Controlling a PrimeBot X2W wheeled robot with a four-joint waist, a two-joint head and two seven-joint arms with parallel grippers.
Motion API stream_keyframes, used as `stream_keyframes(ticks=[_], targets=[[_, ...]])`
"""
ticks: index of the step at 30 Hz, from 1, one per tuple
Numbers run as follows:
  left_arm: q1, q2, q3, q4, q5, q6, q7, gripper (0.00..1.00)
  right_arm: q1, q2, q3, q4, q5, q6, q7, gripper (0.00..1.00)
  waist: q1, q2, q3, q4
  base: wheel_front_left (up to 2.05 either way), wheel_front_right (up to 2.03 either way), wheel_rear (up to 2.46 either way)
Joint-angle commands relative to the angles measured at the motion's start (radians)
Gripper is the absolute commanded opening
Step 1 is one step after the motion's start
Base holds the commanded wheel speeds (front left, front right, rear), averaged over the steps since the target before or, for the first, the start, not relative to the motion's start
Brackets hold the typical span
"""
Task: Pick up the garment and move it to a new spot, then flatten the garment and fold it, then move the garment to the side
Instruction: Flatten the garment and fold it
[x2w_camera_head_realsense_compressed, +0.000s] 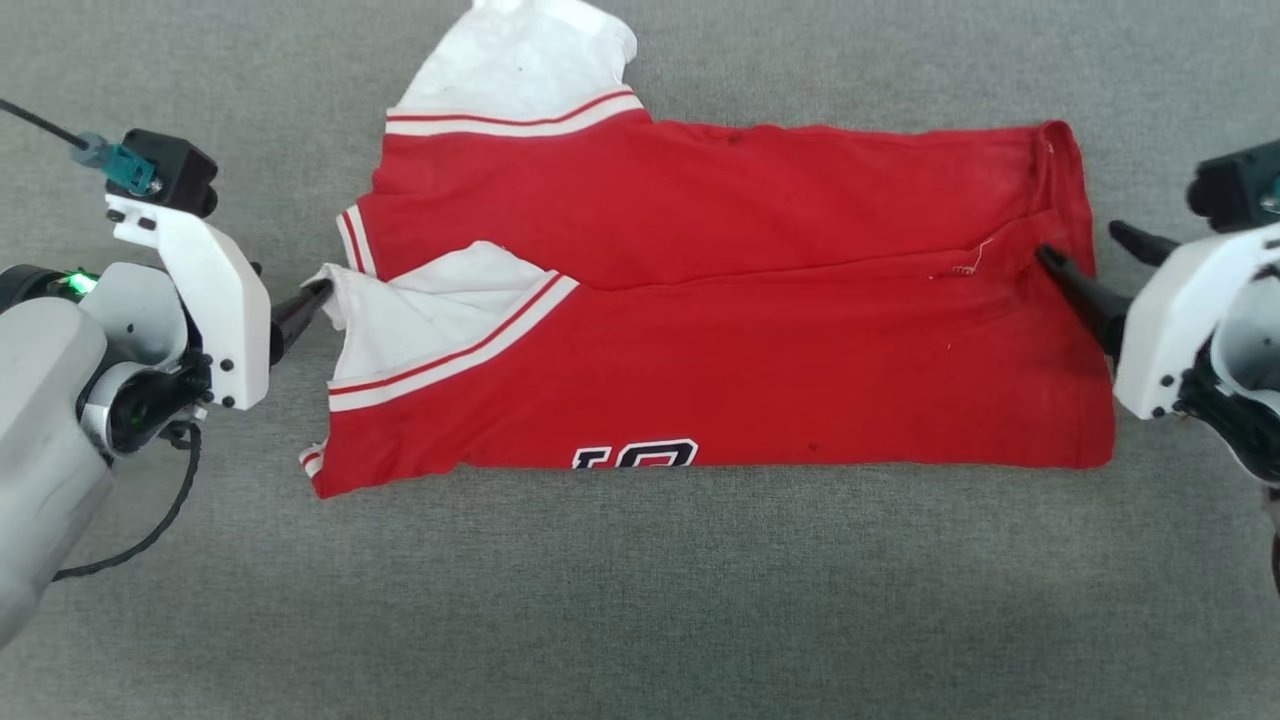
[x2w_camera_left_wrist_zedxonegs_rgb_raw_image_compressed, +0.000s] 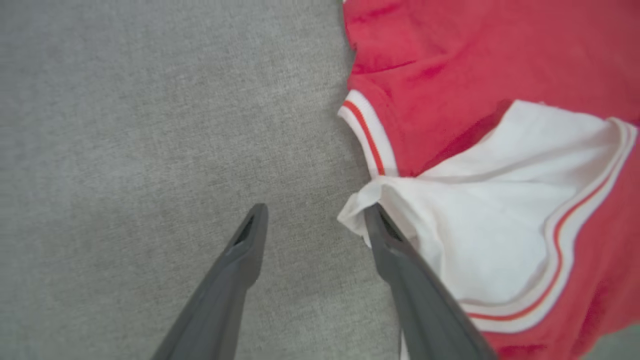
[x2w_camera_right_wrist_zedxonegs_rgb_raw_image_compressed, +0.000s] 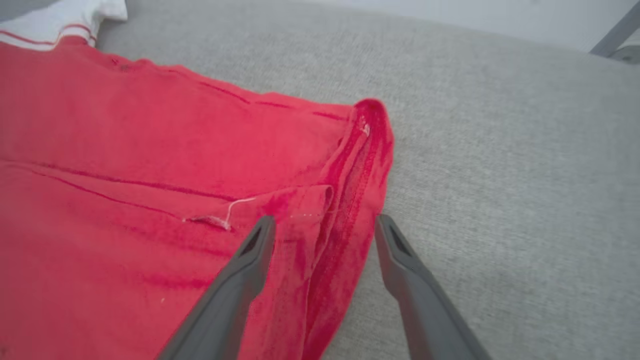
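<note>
At opposite edges of the garment (x2w_camera_head_realsense_compressed: 700, 330), left fingers (x2w_camera_left_wrist_zedxonegs_rgb_raw_image_compressed: 246, 250) and right fingers (x2w_camera_right_wrist_zedxonegs_rgb_raw_image_compressed: 250, 257) gape empty, grey surface (x2w_camera_head_realsense_compressed: 640, 600) beyond.

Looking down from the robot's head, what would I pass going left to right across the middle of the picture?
First the left pincer → white sleeve → red jersey → right pincer.

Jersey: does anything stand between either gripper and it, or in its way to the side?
Nothing visible does. The left gripper is open at the tip of the jersey's white sleeve. The right gripper is open astride its red hem.
</note>
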Motion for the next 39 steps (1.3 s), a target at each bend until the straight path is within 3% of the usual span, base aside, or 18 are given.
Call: stream_keyframes(ticks=[1,5,11,15,19,26,30,34,35,36,39], targets=[[0.019,0.017,0.006,-0.036,-0.014,0.018,0.009,1.00,0.026,0.004,-0.026,-0.022,0.000,0.000,-0.031,1.00,0.0000,0.0000,-0.014,0.004,0.00,0.00,0.00],[0.060,0.066,0.014,-0.165,-0.032,0.076,0.034,1.00,0.087,0.011,-0.095,-0.086,-0.031,0.000,-0.098,1.00,0.0000,0.0000,-0.034,0.011,0.00,0.00,0.00],[0.141,0.148,0.016,-0.403,-0.071,0.213,0.088,1.00,0.196,0.049,-0.210,-0.205,-0.082,0.000,-0.169,1.00,0.0000,0.0000,-0.049,0.011,0.00,0.00,0.00],[0.204,0.196,0.019,-0.531,-0.101,0.294,0.102,1.00,0.254,0.104,-0.296,-0.285,-0.138,0.000,-0.231,1.00,0.0000,0.0000,-0.054,-0.003,0.00,0.00,0.00],[0.258,0.231,0.016,-0.593,-0.121,0.345,0.100,1.00,0.303,0.168,-0.368,-0.377,-0.199,0.000,-0.285,1.00,0.0000,0.0000,-0.055,-0.028,0.00,0.00,0.00],[0.324,0.243,0.025,-0.559,-0.163,0.384,0.077,1.00,0.374,0.293,-0.455,-0.496,-0.289,0.000,-0.343,1.00,0.0000,0.0000,-0.048,-0.083,0.00,0.00,0.00],[0.340,0.235,0.012,-0.508,-0.172,0.392,0.093,1.00,0.404,0.323,-0.466,-0.520,-0.308,0.000,-0.330,1.00,0.0000,0.0000,-0.047,-0.104,0.00,0.00,0.00],[0.363,0.195,0.000,-0.438,-0.209,0.373,0.114,1.00,0.442,0.347,-0.461,-0.528,-0.301,0.000,-0.292,1.00,0.0000,0.0000,-0.050,-0.122,0.00,0.00,0.00],[0.372,0.189,-0.016,-0.425,-0.211,0.363,0.131,0.56,0.450,0.346,-0.458,-0.525,-0.306,0.000,-0.278,1.00,0.0000,0.0000,-0.050,-0.127,0.00,0.00,0.00],[0.375,0.183,-0.025,-0.414,-0.210,0.352,0.137,0.04,0.457,0.349,-0.453,-0.520,-0.299,0.000,-0.262,1.00,0.0000,0.0000,-0.050,-0.129,0.00,0.00,0.00],[0.378,0.168,-0.037,-0.395,-0.208,0.325,0.146,0.00,0.469,0.360,-0.445,-0.502,-0.278,0.000,-0.200,1.00,0.0000,0.0000,-0.051,-0.131,0.00,0.00,0.00]])
